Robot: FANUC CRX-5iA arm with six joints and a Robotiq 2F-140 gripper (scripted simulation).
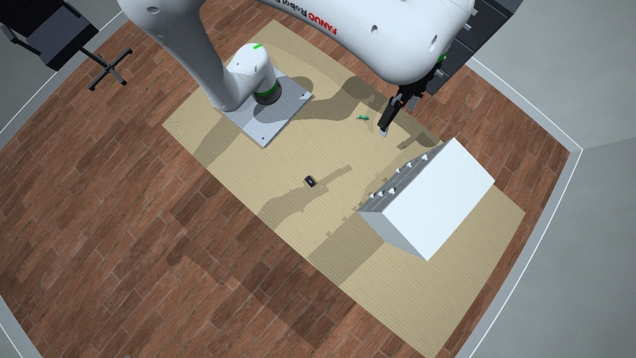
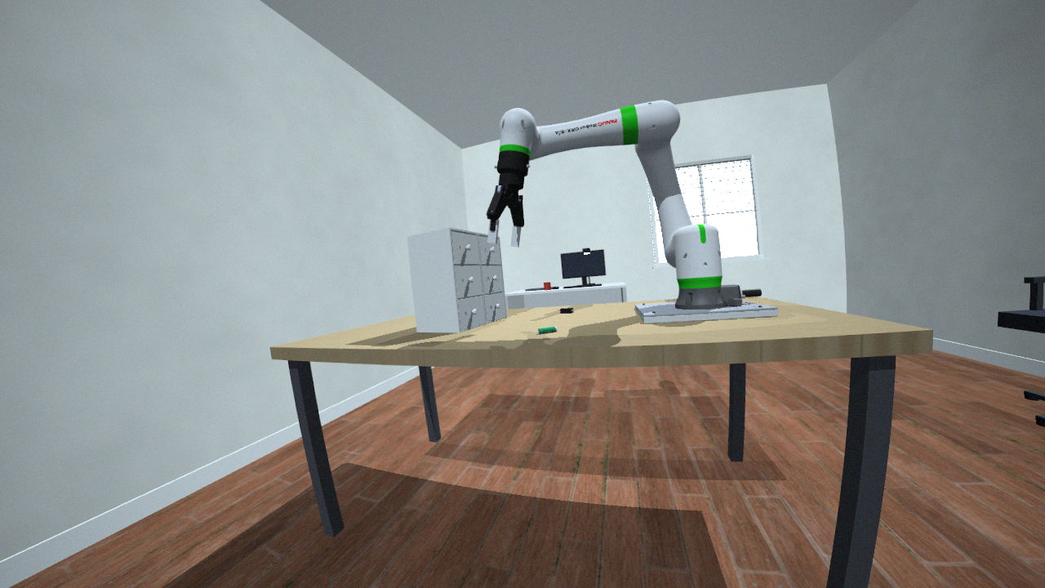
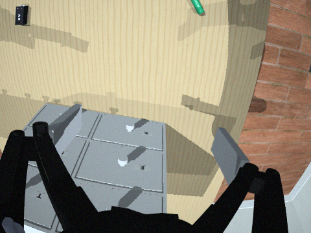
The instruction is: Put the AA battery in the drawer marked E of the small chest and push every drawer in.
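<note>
The green AA battery (image 1: 362, 117) (image 2: 547, 330) (image 3: 197, 6) lies on its side on the table, in front of the chest. The white chest (image 1: 437, 200) (image 2: 434, 281) stands upright with its grey drawers facing the robot base. Drawer E (image 2: 463, 272) (image 3: 103, 158) is the middle one of the column nearer the battery; its label is hard to read in the wrist view. All visible drawers look pushed in. My gripper (image 1: 398, 117) (image 2: 504, 236) (image 3: 148, 128) is open and empty. It points down, high above the table near the chest's upper front, away from the battery. It partly hides the other drawer column.
A small black block-shaped battery (image 1: 309, 180) (image 2: 566, 310) (image 3: 21, 15) stands or lies on the table (image 1: 275, 164), on the far side from the green battery. White knobs stick out of the drawer fronts. The green battery is near one long table edge.
</note>
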